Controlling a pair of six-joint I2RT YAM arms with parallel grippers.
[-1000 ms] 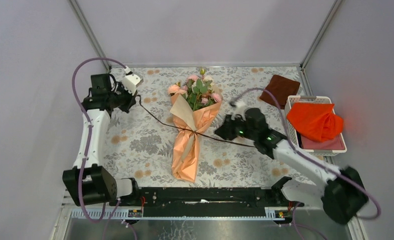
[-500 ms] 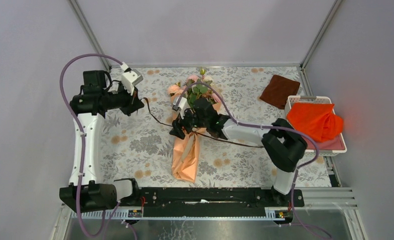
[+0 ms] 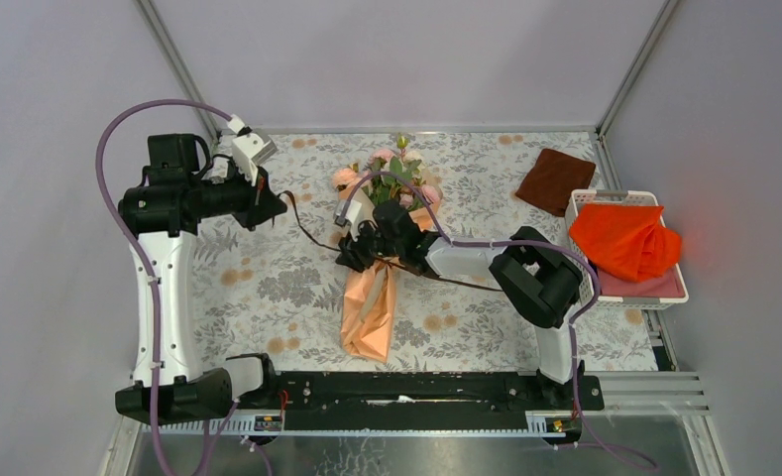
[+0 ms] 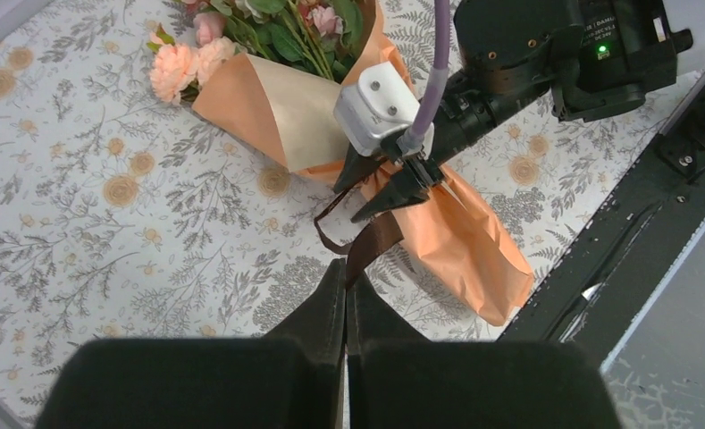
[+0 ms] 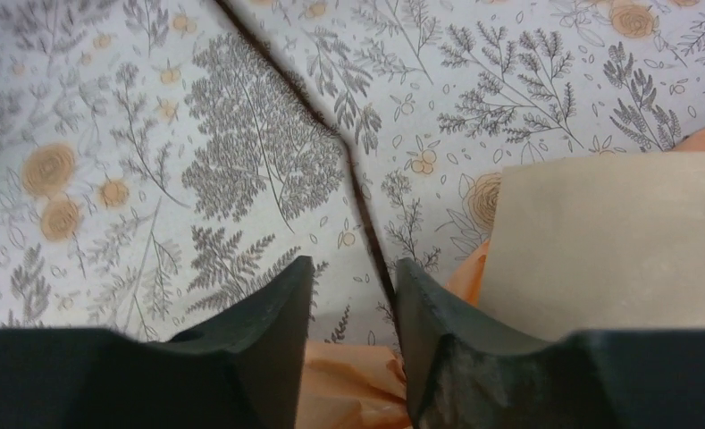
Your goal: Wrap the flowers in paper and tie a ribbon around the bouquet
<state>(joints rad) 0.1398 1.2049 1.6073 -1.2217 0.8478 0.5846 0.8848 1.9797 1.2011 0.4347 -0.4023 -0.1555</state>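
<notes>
**Top view.** One bouquet (image 3: 372, 297) lies lengthways mid-worktop (image 3: 258, 288). Its flowers (image 3: 394, 178) are at the far end and the paper (image 3: 365, 327) cone tapers toward the arm bases. One ribbon (image 3: 307, 233) runs from your left fingers (image 3: 268, 205) across the cone's waist and trails out to the right. Your right fingers (image 3: 351, 256) sit at the cone's left edge, by the waist. To the right are one brown cloth (image 3: 553, 180) and one basket (image 3: 664, 296) holding one orange cloth (image 3: 619, 240). There are several roses; I cannot tell the exact number.

**Left wrist.** Your left fingers (image 4: 335, 295) are pressed together on the ribbon's end. The ribbon curls in a small loop before it reaches the wrap.

**Right wrist.** Your right fingers (image 5: 281, 295) are parted. The ribbon lies in the gap between them, not pinched, and the tan paper flap is just beside one finger.

**Handling (judgement).**
- **Ribbon:** It looks thin, limp and likely slippery. Take it close beside the wrap and pinch it fully.
- **Paper:** It looks crisp and holds its creases, and it may spring open if the ribbon slackens.
- **Bouquet:** It looks light, so it could slide when you pull.
- **Roses:** They look fragile, so keep off the heads.
</notes>
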